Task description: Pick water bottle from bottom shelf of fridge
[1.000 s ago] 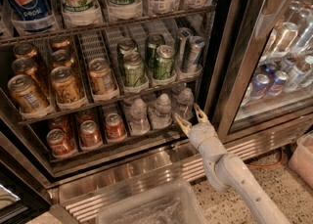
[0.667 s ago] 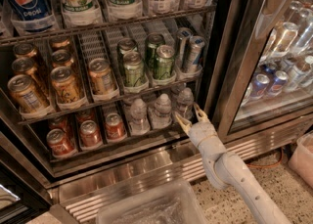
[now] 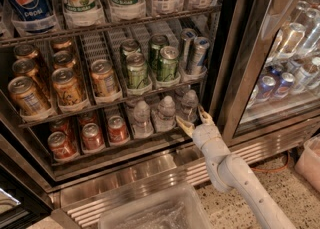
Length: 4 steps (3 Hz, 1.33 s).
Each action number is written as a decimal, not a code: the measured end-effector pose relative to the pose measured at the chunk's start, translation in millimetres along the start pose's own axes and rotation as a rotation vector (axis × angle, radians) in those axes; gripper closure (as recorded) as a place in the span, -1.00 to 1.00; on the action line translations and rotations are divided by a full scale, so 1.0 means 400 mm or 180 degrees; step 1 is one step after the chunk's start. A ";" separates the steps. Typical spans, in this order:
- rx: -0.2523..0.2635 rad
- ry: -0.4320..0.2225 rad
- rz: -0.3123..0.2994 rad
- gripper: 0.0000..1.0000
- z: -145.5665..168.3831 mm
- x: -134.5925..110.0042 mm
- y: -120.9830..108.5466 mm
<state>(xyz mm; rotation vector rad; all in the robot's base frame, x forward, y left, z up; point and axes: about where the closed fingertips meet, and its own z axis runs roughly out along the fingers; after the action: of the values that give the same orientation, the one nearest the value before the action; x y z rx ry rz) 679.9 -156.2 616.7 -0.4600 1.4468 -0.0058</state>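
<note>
Barely shifted over the past second, the gripper [image 3: 195, 121] hovers wide open at five o'clock of the rightmost water bottle [image 3: 188, 104], nothing grasped yet.

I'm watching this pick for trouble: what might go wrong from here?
The hand is open at the rightmost water bottle on the bottom shelf. One finger may knock the neighbouring bottle close beside it. The other finger is near the fridge frame and might catch there.
</note>
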 end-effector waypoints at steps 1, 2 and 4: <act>0.0036 0.0011 0.0003 -0.54 0.012 0.005 0.002; 0.0055 0.0014 0.0002 -0.46 0.017 0.006 0.005; 0.0098 0.0013 -0.0005 -0.46 0.027 0.003 0.009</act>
<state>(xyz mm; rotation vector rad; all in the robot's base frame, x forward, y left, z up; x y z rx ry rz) 689.3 -150.0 614.9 -0.4362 1.4485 -0.0302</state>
